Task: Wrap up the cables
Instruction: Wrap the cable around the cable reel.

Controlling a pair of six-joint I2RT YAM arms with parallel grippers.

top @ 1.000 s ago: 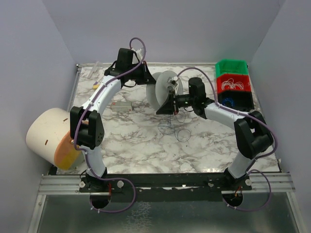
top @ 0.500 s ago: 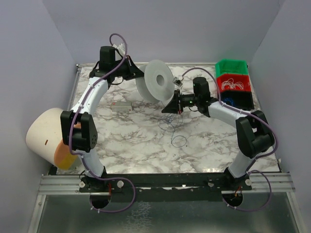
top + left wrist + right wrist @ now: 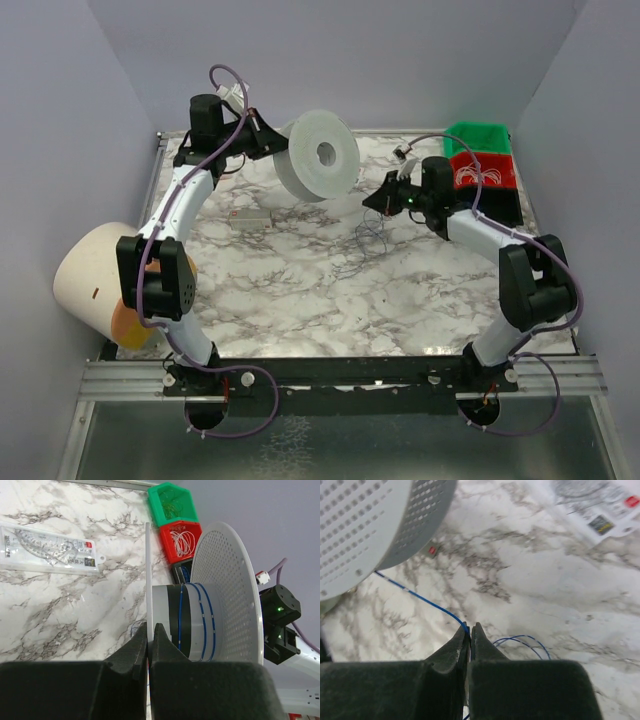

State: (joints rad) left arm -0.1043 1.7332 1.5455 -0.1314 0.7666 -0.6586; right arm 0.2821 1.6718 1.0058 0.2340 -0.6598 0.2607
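Observation:
A white spool (image 3: 320, 160) with perforated flanges hangs above the back of the table. My left gripper (image 3: 279, 141) is shut on the edge of its near flange (image 3: 148, 575). The left wrist view shows my left gripper (image 3: 150, 628) and the spool core (image 3: 192, 622) with a black band and a few turns of thin dark-blue cable. My right gripper (image 3: 370, 205) is shut on the cable (image 3: 420, 597), which runs from the spool (image 3: 365, 525) to the jaws of my right gripper (image 3: 469, 626). Loose cable loops (image 3: 362, 245) lie on the marble below, and also show in the right wrist view (image 3: 520, 641).
Stacked bins stand at the back right: green (image 3: 478, 138), red (image 3: 482, 172) holding white wire, and black (image 3: 487, 206). A flat clear packet (image 3: 250, 218) lies left of centre. A big white and orange cylinder (image 3: 98, 277) sits off the table's left edge.
My left arm has swung the spool up and back, turning its face toward the camera. My right gripper has moved right and back with the cable, drawing the loose loops along.

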